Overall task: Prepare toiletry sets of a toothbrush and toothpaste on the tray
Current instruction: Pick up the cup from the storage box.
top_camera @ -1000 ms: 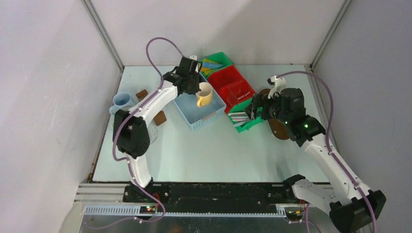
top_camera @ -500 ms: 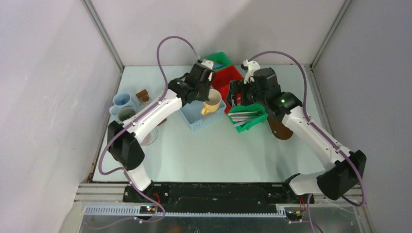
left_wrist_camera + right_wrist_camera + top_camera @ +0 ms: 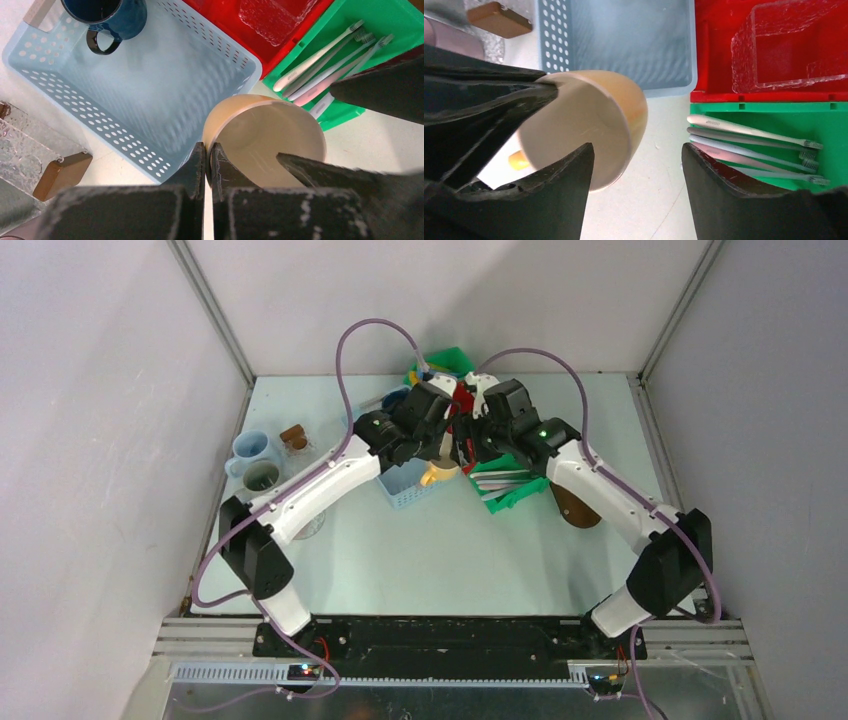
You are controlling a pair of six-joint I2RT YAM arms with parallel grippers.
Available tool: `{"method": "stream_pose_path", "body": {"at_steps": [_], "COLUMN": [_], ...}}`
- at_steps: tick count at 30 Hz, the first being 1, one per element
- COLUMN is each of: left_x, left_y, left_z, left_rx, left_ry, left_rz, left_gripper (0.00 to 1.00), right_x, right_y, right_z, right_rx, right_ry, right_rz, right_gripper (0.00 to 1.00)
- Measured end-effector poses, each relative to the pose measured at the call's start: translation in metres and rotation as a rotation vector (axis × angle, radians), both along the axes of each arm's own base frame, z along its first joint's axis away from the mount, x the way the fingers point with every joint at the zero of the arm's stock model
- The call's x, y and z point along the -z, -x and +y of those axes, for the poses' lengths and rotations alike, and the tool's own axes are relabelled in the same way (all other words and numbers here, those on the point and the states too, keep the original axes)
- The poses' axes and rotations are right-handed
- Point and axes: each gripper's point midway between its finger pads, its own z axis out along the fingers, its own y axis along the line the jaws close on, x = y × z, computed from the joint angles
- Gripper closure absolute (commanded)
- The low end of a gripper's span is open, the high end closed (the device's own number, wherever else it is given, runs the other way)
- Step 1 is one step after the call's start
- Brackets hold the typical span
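My left gripper (image 3: 209, 155) is shut on the rim of the cream mug (image 3: 270, 135) and holds it, tilted, just past the front right corner of the light blue basket (image 3: 140, 90). My right gripper (image 3: 636, 170) is open. One of its fingers (image 3: 569, 175) lies over the mug's mouth and the other is outside, towards the toothbrushes (image 3: 749, 145) in a green bin. In the top view the two grippers meet at the mug (image 3: 440, 476). The dark brown tray (image 3: 575, 505) lies to the right, partly under the right arm. No tube shows in the mug.
A dark blue mug (image 3: 107, 15) stands in the basket's far corner. A red bin (image 3: 719, 50) holds a clear container (image 3: 789, 50). A pale blue mug (image 3: 248, 448) and a grey mug (image 3: 262, 476) stand at the left. A green bin (image 3: 450, 358) sits at the back.
My left arm has carried the cream mug out of the basket, right and nearer. My right arm has swung left from above the tray and now meets the mug.
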Motion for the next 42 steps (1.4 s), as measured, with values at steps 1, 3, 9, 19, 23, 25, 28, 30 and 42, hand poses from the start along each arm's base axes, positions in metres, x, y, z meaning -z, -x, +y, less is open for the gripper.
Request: {"method": "stream_pose_path", "body": {"at_steps": [1,3,9,19,23,25,28,30,42], "left_x": [-0.001,-0.003,-0.003,-0.013,-0.036,-0.056,-0.093,-0.111,-0.107], "left_y": [0.001,0.002,0.009,0.020,0.026,0.030,0.038,0.043,0.027], "left_z": [0.000,0.001,-0.005,-0.007,-0.001,0.004,0.014,0.022,0.123], "left_rx": [-0.005,-0.006,0.001,-0.019,-0.025,-0.023,-0.025,-0.031,-0.253], "left_ry": [0.000,0.002,0.011,0.108,0.182,0.232,0.329,0.372,0.347], "left_rz": [-0.002,-0.007,0.002,-0.029,-0.085,-0.135,-0.227,-0.276,-0.392], "left_gripper": [1.00,1.00,1.00,0.62,0.35,0.25,0.10,0.03,0.00], "right_x": [0.005,0.014,0.032,0.035,0.042,0.047,0.046,0.040,-0.001], "right_y": [0.000,-0.002,-0.006,-0.005,-0.005,-0.006,-0.010,-0.015,-0.059], "right_z": [0.000,0.001,0.007,0.008,-0.011,-0.027,-0.048,-0.065,-0.214], "right_rx": [0.002,0.008,0.015,0.046,0.085,0.114,0.157,0.194,0.568], "right_ry": [0.012,0.032,0.055,0.066,0.139,0.187,0.234,0.255,0.258], "right_rz": [0.009,0.022,0.050,0.055,0.066,0.081,0.090,0.085,0.064], "right_gripper": [0.37,0.41,0.74,1.00,1.00,1.00,1.00,1.00,1.00]}}
